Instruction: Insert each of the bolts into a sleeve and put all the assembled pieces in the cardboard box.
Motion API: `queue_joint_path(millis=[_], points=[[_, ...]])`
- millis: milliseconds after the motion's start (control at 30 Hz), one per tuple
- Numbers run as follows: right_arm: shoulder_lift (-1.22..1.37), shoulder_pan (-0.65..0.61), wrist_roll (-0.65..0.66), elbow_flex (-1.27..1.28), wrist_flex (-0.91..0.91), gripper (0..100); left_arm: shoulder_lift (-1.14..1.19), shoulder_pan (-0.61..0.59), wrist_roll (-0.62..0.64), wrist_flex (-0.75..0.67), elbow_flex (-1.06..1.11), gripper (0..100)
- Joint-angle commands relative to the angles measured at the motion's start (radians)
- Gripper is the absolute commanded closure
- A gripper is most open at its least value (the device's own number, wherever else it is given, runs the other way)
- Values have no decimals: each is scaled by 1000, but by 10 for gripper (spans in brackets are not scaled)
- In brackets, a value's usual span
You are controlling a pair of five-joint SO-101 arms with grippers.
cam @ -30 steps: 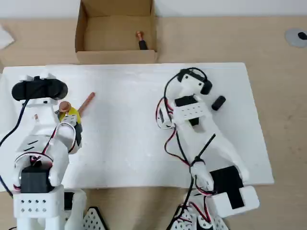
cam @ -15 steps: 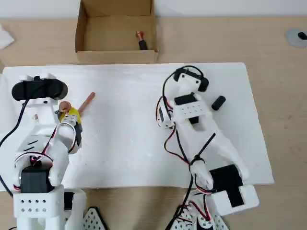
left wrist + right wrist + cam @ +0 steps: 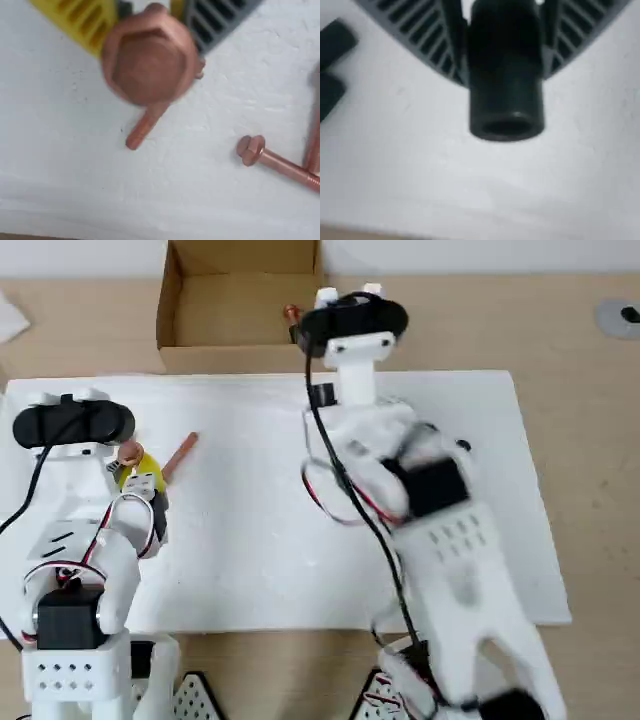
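The step in hand looks like the mating of one bolt with one sleeve, and both halves are already held. The left gripper (image 3: 148,16) is clamped on a copper hex-head bolt (image 3: 150,62), its shank angled down toward the white foam board (image 3: 250,530), well short of the cardboard box (image 3: 172,310) and off toward the box's left-arm side. The right gripper (image 3: 503,35) pinches a black sleeve (image 3: 507,95) between its ribbed fingers, bore facing out and unobstructed, above the board just in front of the box's near wall. To do this well, I would bring the two together over the board rather than over the box. The shank and bore should share one axis before anything is pushed. The bolt is held by its head end, so its free tip can wander; a slow approach that lets the tip find the bore's rim should avoid cocking it sideways. The sleeve is gripped across its round body and could roll or slip if pushed hard. The box sits open-topped and holds one finished piece, a bolt in its sleeve (image 3: 291,315), lying against the wall on the right arm's side, partly under that arm's wrist; the rest of its floor is bare. A loose bolt (image 3: 180,454) lies on the board beside the left gripper. Two spare sleeves (image 3: 334,36) lie on the board near the right gripper.
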Motion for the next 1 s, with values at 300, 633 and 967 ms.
queue_joint_path(millis=[300,633,967], points=[[-799,31,265,1030,-746,988,-8,15,196,-453,144,988],[-1173,-142,264,1273,-844,989,-16,207,176,-460,150,992],[-1190,-254,247,1273,-839,989,-16,272,324,-649,64,993]])
